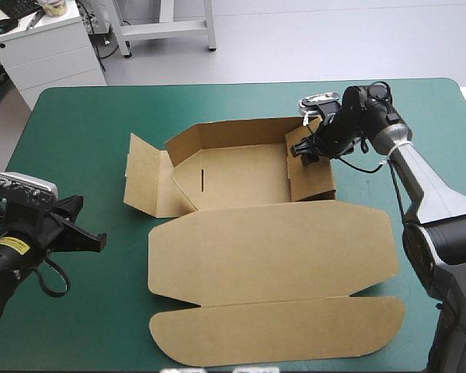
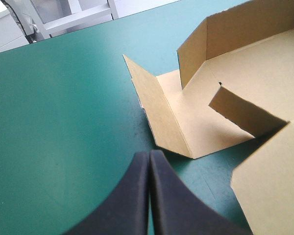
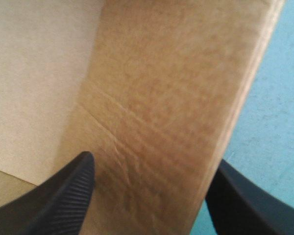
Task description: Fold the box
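Note:
The brown box (image 1: 241, 179) lies mid-table with its back wall raised and its wide lid (image 1: 272, 252) flat toward the front edge. Its left side flap (image 1: 144, 175) leans outward, half raised, and shows ahead of my left gripper as an angled panel (image 2: 159, 105). My left gripper (image 1: 93, 237) hangs well above the cover near the front left, shut (image 2: 150, 155) and holding nothing. At the box's right wall (image 1: 311, 175) my right gripper (image 1: 309, 151) stands open. In the right wrist view that wall (image 3: 176, 98) runs between the spread fingers of the right gripper (image 3: 153, 160).
The teal-green cover (image 1: 78, 132) stretches wide between the box and the table's left edge. A white cabinet (image 1: 43, 47) stands just beyond the far left corner. The lid's rounded tuck flap (image 1: 279, 330) reaches close to the front edge.

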